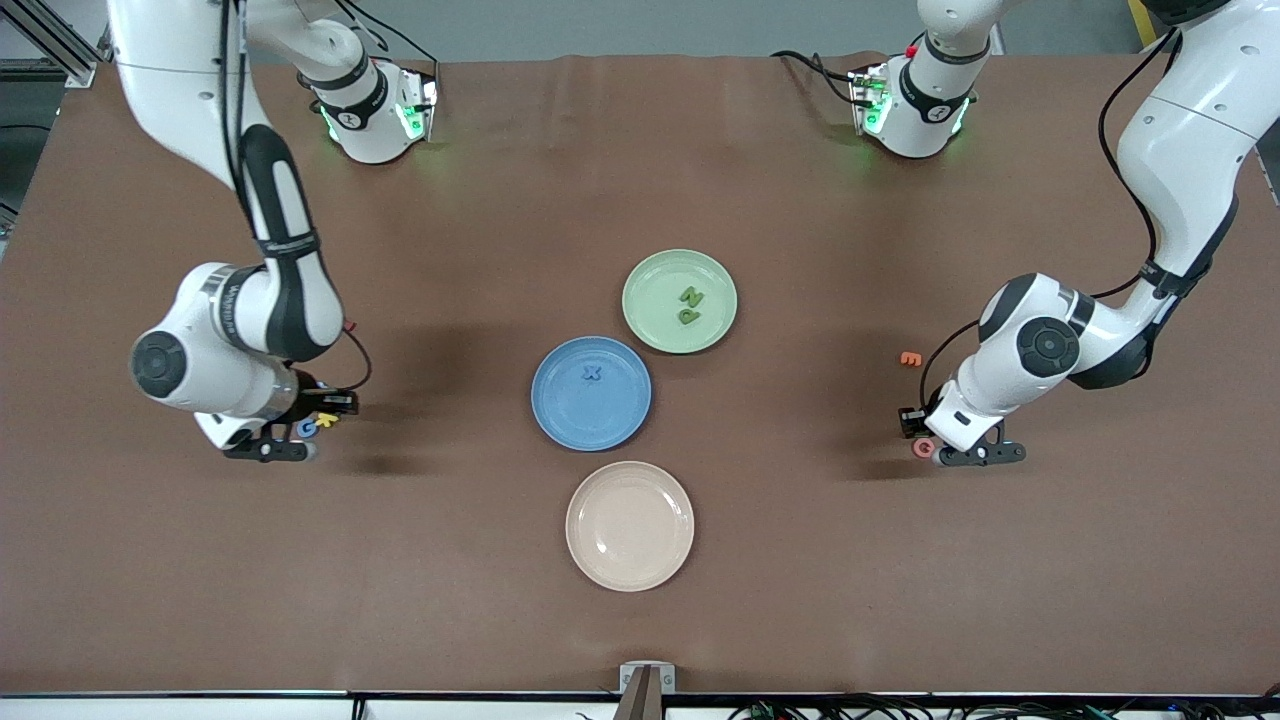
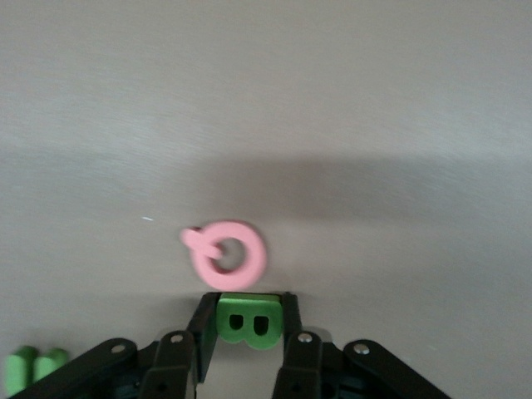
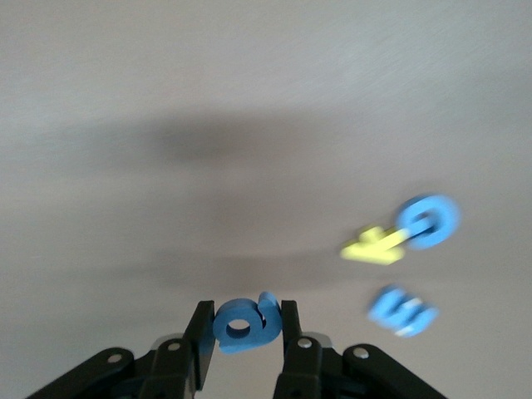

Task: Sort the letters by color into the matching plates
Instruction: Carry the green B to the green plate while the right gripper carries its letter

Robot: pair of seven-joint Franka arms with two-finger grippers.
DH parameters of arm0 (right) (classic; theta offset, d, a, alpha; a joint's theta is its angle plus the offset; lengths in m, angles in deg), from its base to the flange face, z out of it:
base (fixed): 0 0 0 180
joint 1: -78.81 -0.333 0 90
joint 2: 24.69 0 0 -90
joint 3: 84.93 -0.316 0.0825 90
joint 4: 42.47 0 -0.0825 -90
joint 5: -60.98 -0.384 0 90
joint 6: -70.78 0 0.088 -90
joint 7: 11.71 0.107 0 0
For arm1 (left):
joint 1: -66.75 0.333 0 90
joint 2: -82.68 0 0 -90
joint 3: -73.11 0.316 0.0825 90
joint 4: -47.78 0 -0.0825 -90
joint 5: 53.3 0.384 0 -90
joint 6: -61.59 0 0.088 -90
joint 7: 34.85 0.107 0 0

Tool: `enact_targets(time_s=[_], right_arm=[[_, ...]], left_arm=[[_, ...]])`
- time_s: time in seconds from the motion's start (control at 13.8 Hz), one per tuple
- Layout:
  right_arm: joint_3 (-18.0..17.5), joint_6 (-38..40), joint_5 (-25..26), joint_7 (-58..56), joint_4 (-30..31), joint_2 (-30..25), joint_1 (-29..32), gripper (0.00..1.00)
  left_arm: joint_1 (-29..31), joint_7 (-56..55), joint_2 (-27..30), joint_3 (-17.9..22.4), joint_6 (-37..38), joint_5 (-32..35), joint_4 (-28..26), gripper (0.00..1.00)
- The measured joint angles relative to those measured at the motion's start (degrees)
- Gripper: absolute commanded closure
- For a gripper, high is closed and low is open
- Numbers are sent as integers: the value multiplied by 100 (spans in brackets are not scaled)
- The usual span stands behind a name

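Observation:
My left gripper (image 2: 248, 306) is shut on a green letter B (image 2: 248, 326), low over the table at the left arm's end (image 1: 985, 455). My right gripper (image 3: 245, 314) is shut on a blue letter (image 3: 243, 326) at the right arm's end (image 1: 270, 450). The light green plate (image 1: 655, 300) holds two green letters (image 1: 690, 306). Beside it, nearer the front camera, the blue plate (image 1: 590, 415) holds a blue X (image 1: 591, 373). Two more blue letters (image 3: 428, 220) (image 3: 401, 309) lie near my right gripper. More green foam (image 2: 33, 366) shows at the edge of the left wrist view.
A pink letter (image 2: 226, 253) lies touching or just off the held B. An orange letter (image 1: 911, 358) lies on the table toward the left arm's end. A yellow letter (image 3: 371, 247) lies against one blue letter. A cream plate (image 1: 630, 560) sits nearest the front camera.

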Motion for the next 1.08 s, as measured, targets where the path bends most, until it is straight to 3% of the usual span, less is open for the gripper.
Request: enact_targets(time_s=[0.29,0.58,0.87,1.08], right_arm=[[-15,38,1,2024,-131,-15,-1034,85],[-48,38,-2,3604,-491,100,-1814,85],[-433,-2,-10,4756,-1180,617,-1955,85],[-621,-11,-88,5287,-1688,1006,-1960,85]], left_arm=[[-12,-206,2,-560,14,0,-359,93],[-90,-1223,5,-1182,21,0,-757,93],[-372,-2530,11,-1748,112,3,-985,93],[-947,-3606,17,-1875,261,5,-996,93]])
